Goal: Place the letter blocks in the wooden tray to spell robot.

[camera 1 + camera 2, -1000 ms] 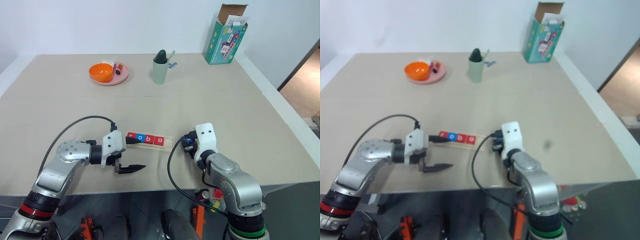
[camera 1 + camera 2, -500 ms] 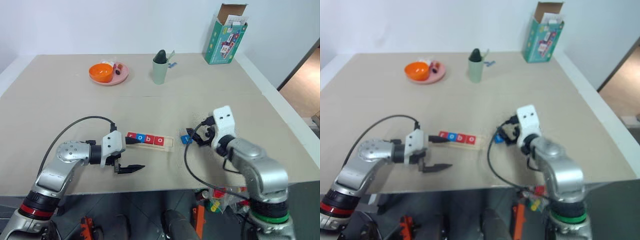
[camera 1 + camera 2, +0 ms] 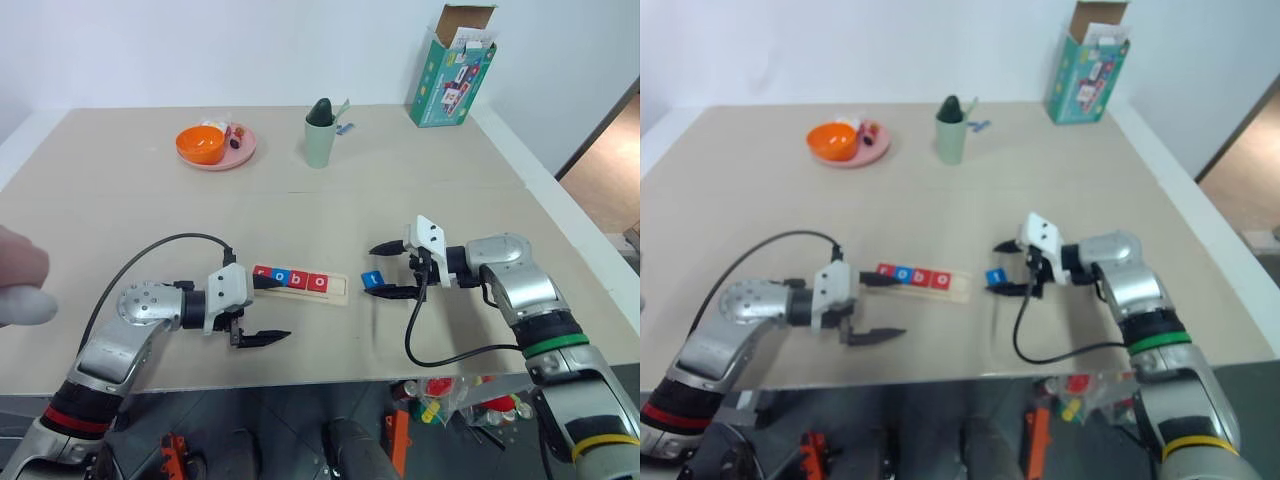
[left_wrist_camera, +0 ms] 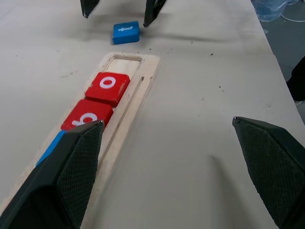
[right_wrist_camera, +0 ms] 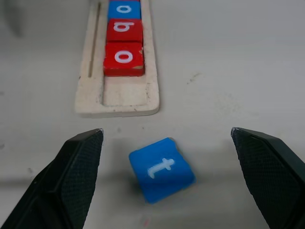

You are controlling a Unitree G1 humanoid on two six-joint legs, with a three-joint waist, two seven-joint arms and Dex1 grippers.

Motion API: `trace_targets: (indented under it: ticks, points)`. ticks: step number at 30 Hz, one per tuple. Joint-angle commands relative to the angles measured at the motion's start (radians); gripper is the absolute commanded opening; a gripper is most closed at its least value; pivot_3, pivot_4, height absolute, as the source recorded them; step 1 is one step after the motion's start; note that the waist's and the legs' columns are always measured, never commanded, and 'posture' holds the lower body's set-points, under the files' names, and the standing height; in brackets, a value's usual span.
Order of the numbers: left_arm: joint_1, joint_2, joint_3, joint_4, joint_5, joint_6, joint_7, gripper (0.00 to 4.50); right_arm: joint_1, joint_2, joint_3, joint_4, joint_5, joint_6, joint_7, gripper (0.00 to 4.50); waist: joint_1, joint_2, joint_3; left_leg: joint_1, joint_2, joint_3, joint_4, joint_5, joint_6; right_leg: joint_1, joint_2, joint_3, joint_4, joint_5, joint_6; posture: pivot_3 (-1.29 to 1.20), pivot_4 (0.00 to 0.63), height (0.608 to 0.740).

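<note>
At the far left edge of the left eye view we see a person's hand [image 3: 18,285], blurred, by the table's [image 3: 130,215] edge. Next comes our left gripper [image 3: 262,309], its two black fingers spread wide apart and holding nothing; the upper finger hovers over the left part of the wooden tray [image 3: 340,291], the lower one hangs over bare table nearer us.

The tray is a pale strip lying on the table in front of us. From the head it reads as four letter blocks in a row, red, blue, red, red, with the last slot at its right end bare. The left wrist view shows what the head views do not: the groove's recessed empty pocket [image 4: 125,65] and a thin slot running along the tray's length. The right wrist view gives the letters clearly, a blue "o" [image 5: 124,9], a red "b" [image 5: 124,28], a red "o" [image 5: 124,57].

Just right of the tray's empty end, apart from it, lies the fifth block, the blue "t" tile [image 5: 161,169], flat on the table and turned askew to the tray. Our right gripper [image 3: 395,270] has its fingers wide apart, one on either side of the tile, not touching it.

Far back stand a pink plate [image 3: 243,151] with an orange bowl [image 3: 201,144], a green cup [image 3: 320,142] and a teal box [image 3: 450,78].
</note>
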Motion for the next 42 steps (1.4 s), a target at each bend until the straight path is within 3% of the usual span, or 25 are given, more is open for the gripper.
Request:
trace_targets:
  ticks: [1,12,13,20,22,28,36,42]
  points:
    - [0.013,0.021,0.033,-0.048,-0.013,0.002,0.009,4.50,-0.057,0.014,-0.011,0.141,-0.030,-0.121,0.048,4.44,0.000,0.000,0.000,0.000,0.000,0.000,0.000,0.000,0.000,0.000,0.000,0.000,0.000,0.000,0.000,0.00,0.150,0.740]
    - [0.027,0.037,0.037,-0.071,-0.021,0.013,0.029,4.50,-0.107,0.079,-0.029,0.315,-0.066,-0.220,0.076,4.44,0.000,0.000,0.000,0.001,0.000,0.000,0.000,0.000,0.000,0.000,0.000,0.000,0.001,0.001,-0.001,0.00,0.150,0.740]
    - [0.026,0.039,0.036,-0.071,-0.022,0.014,0.029,4.50,-0.108,0.083,-0.033,0.323,-0.066,-0.225,0.075,3.92,0.000,0.000,0.000,0.001,0.000,0.000,0.001,0.000,0.000,0.000,0.000,0.000,0.002,0.001,-0.001,0.00,0.150,0.740]
    - [0.016,0.040,0.028,-0.063,-0.021,0.014,0.028,4.50,-0.101,0.091,-0.049,0.346,-0.077,-0.234,0.068,1.58,0.000,0.000,0.000,0.001,0.000,0.000,0.002,0.000,0.000,0.001,0.000,0.000,0.001,0.001,-0.001,0.00,0.150,0.740]
    - [0.015,0.040,0.027,-0.062,-0.022,0.015,0.027,4.50,-0.089,0.089,-0.051,0.341,-0.078,-0.231,0.070,1.23,0.000,0.000,0.000,0.001,0.000,0.000,0.002,0.000,-0.001,0.001,0.000,0.000,0.001,0.001,-0.001,0.00,0.150,0.740]
    - [0.009,0.038,0.027,-0.046,-0.021,0.011,0.025,4.50,-0.057,0.081,-0.074,0.231,-0.043,-0.161,0.072,1.23,0.001,0.000,0.000,0.001,0.000,0.000,0.002,0.001,-0.001,0.002,0.000,0.000,0.001,0.001,-0.001,0.00,0.150,0.740]
    - [0.017,0.019,0.053,-0.009,-0.025,0.002,0.060,4.50,0.046,0.099,-0.055,-0.319,0.001,0.301,-0.077,1.23,0.001,0.000,0.000,0.001,0.001,-0.001,0.002,0.001,-0.001,0.000,0.000,0.000,0.004,0.001,-0.001,0.00,0.150,0.740]
    - [0.013,-0.008,0.071,0.002,-0.058,0.021,0.076,4.50,0.086,0.127,-0.001,-0.452,-0.037,0.417,-0.180,1.23,0.003,0.000,0.000,0.001,0.000,-0.001,0.002,0.001,-0.001,0.000,0.000,-0.001,0.004,-0.001,-0.004,0.00,0.150,0.740]
